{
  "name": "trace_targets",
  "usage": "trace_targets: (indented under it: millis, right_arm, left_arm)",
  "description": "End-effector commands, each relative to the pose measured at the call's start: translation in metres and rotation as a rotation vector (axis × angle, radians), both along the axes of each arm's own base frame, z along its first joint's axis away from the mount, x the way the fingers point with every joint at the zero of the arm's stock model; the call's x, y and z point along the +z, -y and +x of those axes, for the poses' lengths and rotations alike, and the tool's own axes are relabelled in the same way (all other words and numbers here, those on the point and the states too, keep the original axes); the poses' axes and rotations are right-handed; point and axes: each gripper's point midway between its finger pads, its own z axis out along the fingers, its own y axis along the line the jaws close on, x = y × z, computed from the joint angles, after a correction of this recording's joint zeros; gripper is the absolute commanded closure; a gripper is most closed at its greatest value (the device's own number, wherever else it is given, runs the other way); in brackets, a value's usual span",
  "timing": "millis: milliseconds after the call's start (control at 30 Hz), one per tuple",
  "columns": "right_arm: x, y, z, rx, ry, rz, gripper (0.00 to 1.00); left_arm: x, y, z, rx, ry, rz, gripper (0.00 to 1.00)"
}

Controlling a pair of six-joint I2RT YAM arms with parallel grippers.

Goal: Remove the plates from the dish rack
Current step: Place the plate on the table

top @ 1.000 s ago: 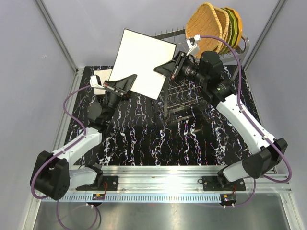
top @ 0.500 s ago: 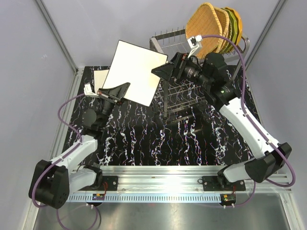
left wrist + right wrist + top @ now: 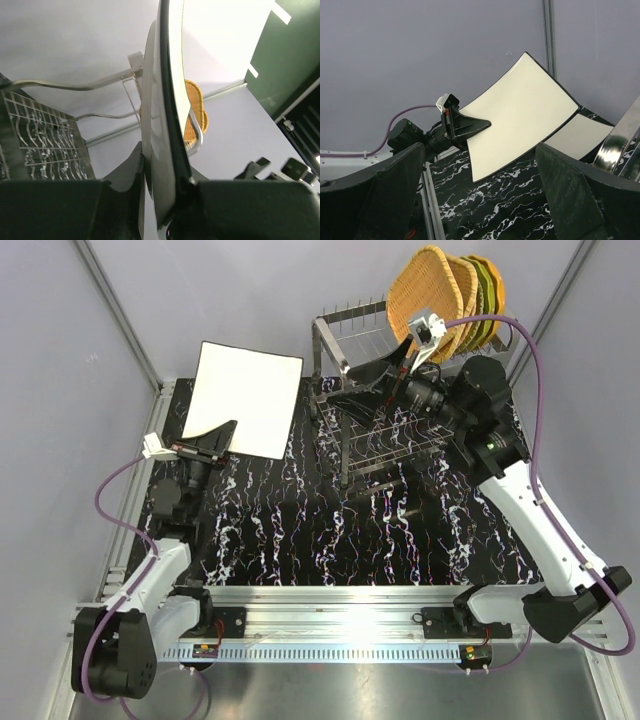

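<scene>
Top external: L hand [image 3: 212, 436] pinches the square cream plate [image 3: 248, 398] by its near edge. The rest of the plate fans out beyond my fingertips, tilted above the table [image 3: 300, 525]. Gripping only the rim leaves the underside free for setting down. R hand [image 3: 365, 382] is spread wide & empty, and hangs over the lower tier of the dish rack [image 3: 400, 435]. Up & right of that hand the other plates [image 3: 440, 295] (woven tan, then green/orange) stand on edge in the top tier. The prongs keep them upright, so I judge each needs lifting up & out, not sliding.

Left wrist: the plate shows edge-on, clamped betw. my two fingers [image 3: 125, 172], one on each face. Rack wires lie left of the hand. A woven plate [image 3: 192, 107] peeks out past the held plate's edge.

Right wrist: my own fingers [image 3: 375, 195] sit far apart at both lower corners w/ nothing betw. them. Ahead of this hand the L hand carries the cream plate at a tilt. Ahead & to the right, a second cream plate [image 3: 587, 134] lies flat on the table. I judge that's the stacking spot, so the held one prob. goes on top. A rack tube runs close by my right finger.
</scene>
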Motion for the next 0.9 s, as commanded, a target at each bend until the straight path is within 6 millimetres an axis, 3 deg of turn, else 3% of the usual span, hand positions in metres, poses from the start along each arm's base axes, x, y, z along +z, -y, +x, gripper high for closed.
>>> trace_targets:
  millis: [0,267,467,767,867]
  right_arm:
    - [0.017,0.004,-0.02,0.039,0.181,-0.029,0.0]
    - [0.006,0.011,-0.027,0.025,0.242,-0.105,0.0]
    - [0.002,0.016,-0.026,-0.003,0.26,-0.127,0.0]
    - [0.0,0.022,-0.022,-0.039,0.273,-0.138,0.0]
    - [0.001,0.025,-0.022,-0.05,0.284,-0.14,0.0]
  left_arm:
    - [0.073,-0.013,-0.04,0.011,0.294,-0.038,1.0]
    - [0.051,-0.027,-0.026,0.058,0.238,0.015,1.0]
    - [0.038,-0.05,-0.006,0.131,0.195,0.042,1.0]
    - [0.01,-0.075,0.044,0.21,0.092,0.071,1.0]
    - [0.011,-0.08,0.058,0.223,0.099,0.072,1.0]
